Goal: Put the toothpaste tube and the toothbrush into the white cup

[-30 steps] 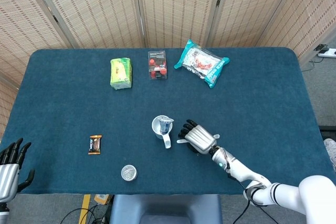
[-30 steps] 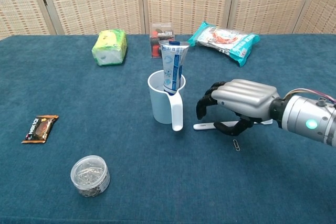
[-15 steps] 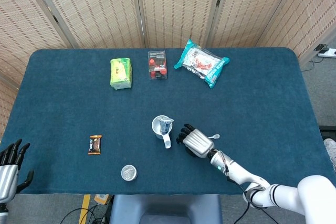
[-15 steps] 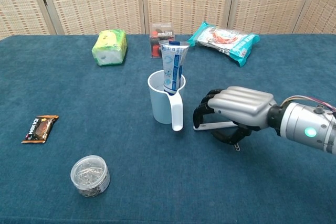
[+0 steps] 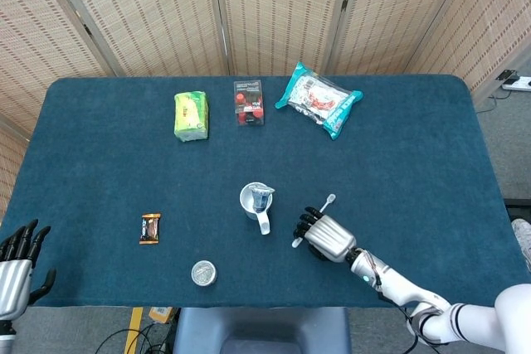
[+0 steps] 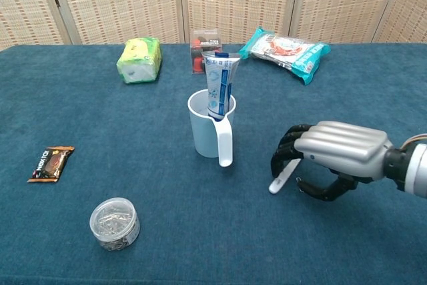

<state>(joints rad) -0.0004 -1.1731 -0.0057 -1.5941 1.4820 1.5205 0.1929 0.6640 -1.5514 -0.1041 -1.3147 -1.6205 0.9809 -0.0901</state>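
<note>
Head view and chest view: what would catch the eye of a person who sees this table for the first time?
Most striking is the silver right hand near the front edge, its fingers closed around a white toothbrush. Left of it, near the table's middle, the white cup holds a toothpaste tube standing upright. Along the far edge lies a teal snack bag.

My right hand (image 6: 333, 159) has a ribbed silver shell across its back and black fingers (image 6: 285, 154). Behind it my forearm is a silver-white cylinder with a small green light. My left hand (image 5: 17, 264) shows the same silver back and black fingers.
</note>
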